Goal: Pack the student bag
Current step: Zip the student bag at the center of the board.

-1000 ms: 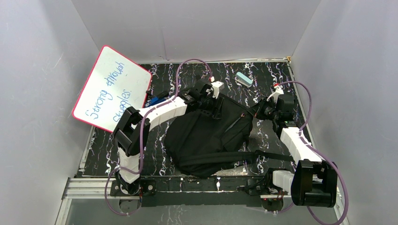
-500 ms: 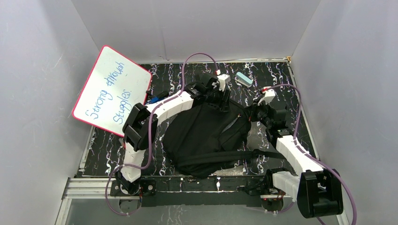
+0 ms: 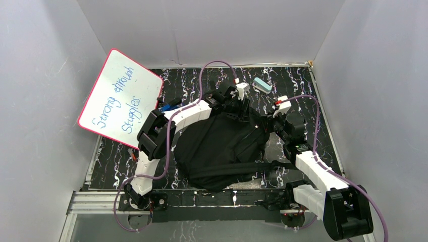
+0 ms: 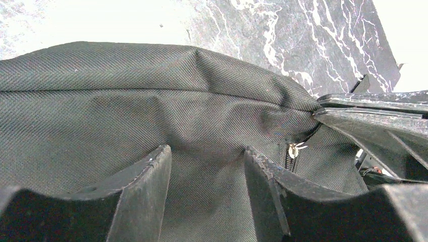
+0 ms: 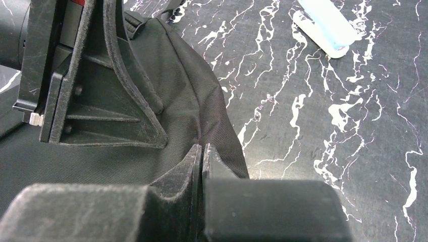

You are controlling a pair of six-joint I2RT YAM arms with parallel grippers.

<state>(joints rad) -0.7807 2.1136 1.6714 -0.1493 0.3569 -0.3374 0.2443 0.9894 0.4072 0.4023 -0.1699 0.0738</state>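
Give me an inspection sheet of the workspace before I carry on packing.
Surface: black marbled table top with white veins.
Job's things: student bag lies in the centre, straps toward the arm bases.
Clutter: whiteboard leaning on the left wall; light-blue block at the far side; blue object beside the whiteboard, partly hidden.
Grippers: left gripper open over the bag's fabric; right gripper shut at the bag's edge, pinch unclear.
Cables: purple cables loop from both arms.
Surroundings: plain pale walls on three sides.
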